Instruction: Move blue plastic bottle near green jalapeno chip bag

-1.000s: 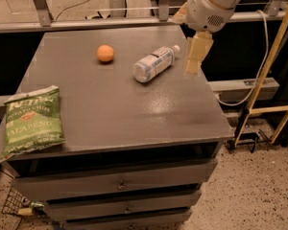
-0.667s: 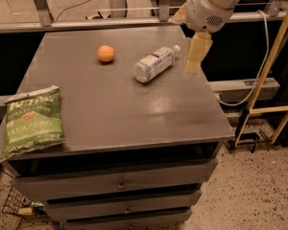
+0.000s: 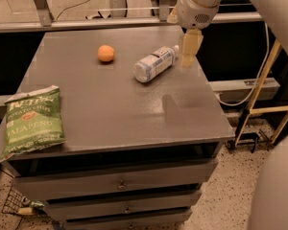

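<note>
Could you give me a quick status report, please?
Gripper hovers at cap end of blue plastic bottle. Bottle on its side, far from green jalapeno chip bag. Orange fruit off the path.

Upper right, the cream two-finger gripper (image 3: 189,51); on the grey tabletop (image 3: 110,104), a pale-bluish clear plastic bottle (image 3: 153,64) (white cap, white-and-blue label), a small round orange fruit (image 3: 106,53) and a crinkly green chip bag (image 3: 32,121) lettered white, red-marked.

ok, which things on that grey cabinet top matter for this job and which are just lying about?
Job:
- clear pale-blue plastic bottle, white cap, lying on its side
- flat green jalapeno chip bag, front-left corner
- gripper, hovering beside the bottle's cap end

Lying about:
- small round orange fruit, left of the bottle
</note>
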Robot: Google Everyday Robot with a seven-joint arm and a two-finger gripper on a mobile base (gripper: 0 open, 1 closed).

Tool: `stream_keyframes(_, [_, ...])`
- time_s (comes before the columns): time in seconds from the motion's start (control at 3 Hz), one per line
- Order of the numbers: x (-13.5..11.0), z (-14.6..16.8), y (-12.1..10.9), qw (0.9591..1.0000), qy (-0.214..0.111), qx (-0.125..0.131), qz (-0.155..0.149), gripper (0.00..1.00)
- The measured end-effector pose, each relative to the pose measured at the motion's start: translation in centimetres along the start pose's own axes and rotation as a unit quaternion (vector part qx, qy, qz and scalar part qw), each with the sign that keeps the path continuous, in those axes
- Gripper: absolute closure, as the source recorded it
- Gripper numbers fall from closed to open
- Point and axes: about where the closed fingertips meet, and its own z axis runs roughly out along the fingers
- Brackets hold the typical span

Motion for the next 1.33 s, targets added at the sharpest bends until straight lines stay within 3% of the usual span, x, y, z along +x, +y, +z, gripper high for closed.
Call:
stream_keyframes(0.67, [-1.1,4.6,-2.9,0.9993,0.013,-0.028,-0.023,0.0])
stream_keyframes(1.33, [-1.8,9.5,-3.7,0.9967,0.008,-0.077,-0.023,0.0])
